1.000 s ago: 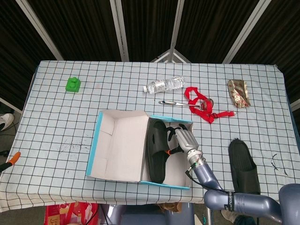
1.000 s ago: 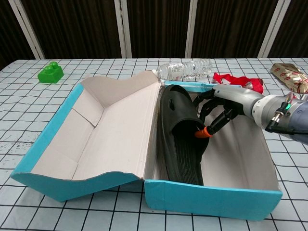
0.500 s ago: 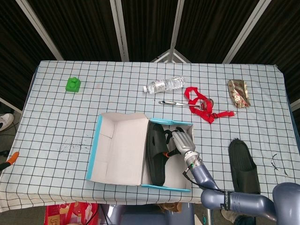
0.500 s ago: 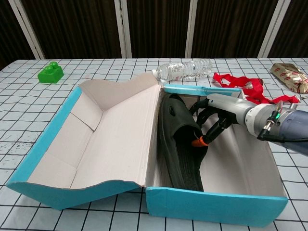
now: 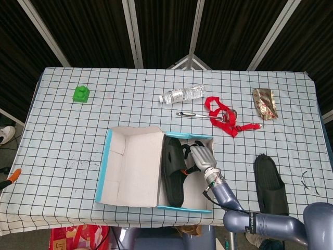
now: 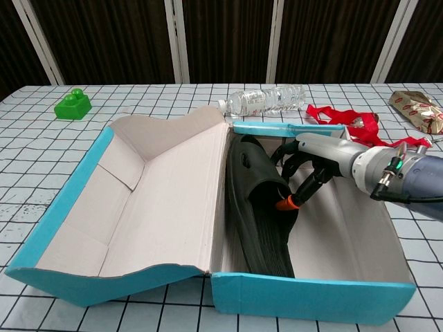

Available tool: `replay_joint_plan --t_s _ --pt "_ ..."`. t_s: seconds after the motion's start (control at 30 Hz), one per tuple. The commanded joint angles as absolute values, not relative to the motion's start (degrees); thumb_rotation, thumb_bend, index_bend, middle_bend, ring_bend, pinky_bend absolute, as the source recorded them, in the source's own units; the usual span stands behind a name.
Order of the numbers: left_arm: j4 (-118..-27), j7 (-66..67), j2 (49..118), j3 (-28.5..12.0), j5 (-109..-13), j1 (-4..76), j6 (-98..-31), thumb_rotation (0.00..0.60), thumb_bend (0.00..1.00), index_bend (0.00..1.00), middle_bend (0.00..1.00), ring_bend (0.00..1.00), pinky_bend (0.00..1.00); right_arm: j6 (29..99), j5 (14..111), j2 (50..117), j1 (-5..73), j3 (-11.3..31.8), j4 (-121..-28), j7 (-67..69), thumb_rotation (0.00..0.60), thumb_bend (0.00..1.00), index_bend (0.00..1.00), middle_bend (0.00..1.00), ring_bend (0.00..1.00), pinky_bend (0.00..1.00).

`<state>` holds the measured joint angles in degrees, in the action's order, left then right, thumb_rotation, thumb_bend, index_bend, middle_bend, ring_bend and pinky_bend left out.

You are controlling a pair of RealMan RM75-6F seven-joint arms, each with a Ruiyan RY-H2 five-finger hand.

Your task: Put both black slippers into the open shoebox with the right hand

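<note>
The open shoebox [image 5: 104, 162] [image 6: 311, 304], blue outside, sits at the table's near middle with its lid folded out to the left. One black slipper [image 5: 173, 179] [image 6: 261, 225] lies on its side inside, leaning against the box's left wall. My right hand [image 5: 202, 157] [image 6: 320, 156] is down in the box, with its fingers curled round that slipper's strap and an orange-tipped thumb pressed on it. The second black slipper [image 5: 270, 183] lies sole down on the table to the right of the box, seen only in the head view. My left hand just shows at the head view's left edge.
Behind the box lie a clear water bottle [image 5: 183, 95] [image 6: 266, 99], a metal spoon [image 5: 190, 114] and a red strap [image 5: 223, 117] [image 6: 342, 116]. A foil packet [image 5: 264, 102] [image 6: 415, 109] is at the far right, a green block [image 5: 81, 94] [image 6: 72, 105] at the far left.
The box has shifted a little toward the near edge and its lid has tipped. My right hand and the slipper have settled deeper against the left wall.
</note>
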<state>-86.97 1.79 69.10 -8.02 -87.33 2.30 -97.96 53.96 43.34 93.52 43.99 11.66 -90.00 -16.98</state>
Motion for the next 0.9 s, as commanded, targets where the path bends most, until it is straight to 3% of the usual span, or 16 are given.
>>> replay_joint_plan --t_s 0.03,0.13,0.33,0.9 --pt "-87.0 1.9 69.1 -8.1 -87.2 2.3 -97.9 0.600 0.07 0.14 0.00 0.00 0.10 53.4 43.3 92.9 44.3 11.3 -90.2 -17.7 0.600 0.34 0.35 0.34 0.23 0.03" --pt "-87.0 2.0 69.2 -8.2 -87.2 2.3 -98.0 0.600 0.07 0.14 0.00 0.00 0.10 52.9 42.9 92.4 44.6 11.2 -90.5 -18.3 0.600 0.29 0.26 0.28 0.20 0.02" --pt "-86.9 2.1 69.3 -8.2 -87.2 2.4 -98.0 0.600 0.07 0.14 0.00 0.00 0.10 52.2 41.6 91.7 45.1 11.1 -91.3 -19.1 0.600 0.25 0.18 0.21 0.17 0.02" --pt "-86.9 2.3 69.4 -8.2 -87.1 2.4 -97.8 0.600 0.07 0.14 0.00 0.00 0.10 52.4 39.7 90.0 45.9 11.3 -93.3 -20.2 0.600 0.24 0.09 0.18 0.17 0.02"
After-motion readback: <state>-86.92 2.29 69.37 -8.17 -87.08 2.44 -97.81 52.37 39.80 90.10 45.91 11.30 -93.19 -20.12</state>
